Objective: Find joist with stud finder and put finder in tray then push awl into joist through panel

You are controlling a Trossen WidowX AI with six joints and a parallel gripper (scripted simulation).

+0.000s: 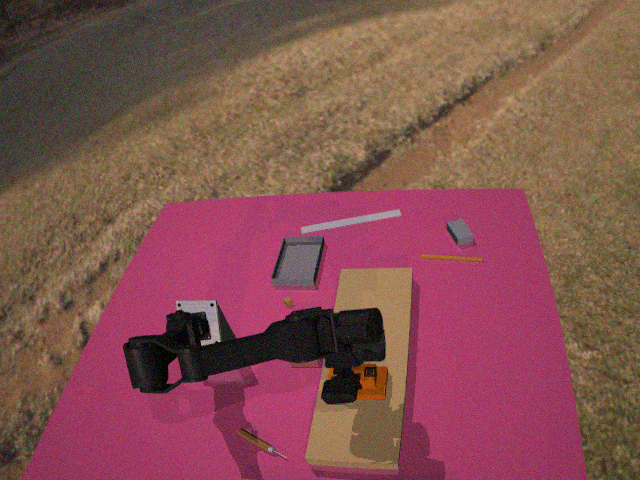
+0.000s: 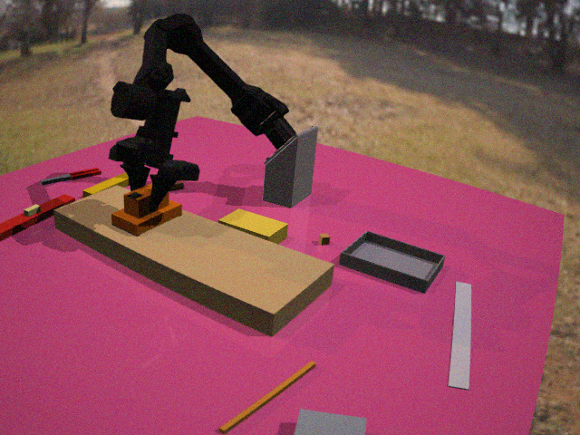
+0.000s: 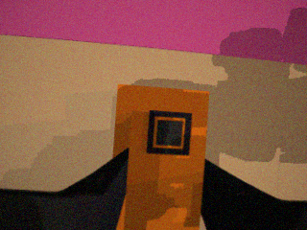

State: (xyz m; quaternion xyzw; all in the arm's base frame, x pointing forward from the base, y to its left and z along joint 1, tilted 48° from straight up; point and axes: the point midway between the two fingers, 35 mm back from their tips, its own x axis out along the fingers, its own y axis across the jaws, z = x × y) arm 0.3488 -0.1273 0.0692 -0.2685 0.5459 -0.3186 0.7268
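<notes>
The orange stepped stud finder (image 1: pixel 379 390) (image 2: pixel 146 207) (image 3: pixel 163 187) carries a dark square window with a thin orange outline; whether there is any writing in it, I cannot tell. The black fingers (image 1: pixel 339 391) (image 2: pixel 160 189) are clamped on its raised part, and it sits over the near part, as seen from above, of the thick tan rectangular floor panel (image 1: pixel 374 294) (image 2: pixel 225 257) (image 3: pixel 48 86) on the pink desk (image 1: pixel 491 361) (image 2: pixel 140 351) (image 3: pixel 120 19).

Seen from above, the awl with a brown handle and metal point (image 1: pixel 255 440) (image 2: pixel 177 186) lies left of the panel's near end. The shallow grey tray (image 1: pixel 293 283) (image 2: pixel 379 275) is beyond the panel's far left, with a small tan cube (image 1: pixel 287 301) (image 2: pixel 323 239) near it. The black arm (image 1: pixel 237 356) (image 2: pixel 217 70) crosses from the left, hiding much of a flat yellow block (image 2: pixel 253 223) beside the panel. A pale flat strip (image 1: pixel 351 221) (image 2: pixel 460 334) lies farther off; at far right are a grey block (image 1: pixel 460 232) (image 2: pixel 330 422) and a thin orange stick (image 1: pixel 451 258) (image 2: pixel 266 398). The exterior view also shows a long red bar (image 2: pixel 51 206) at left.
</notes>
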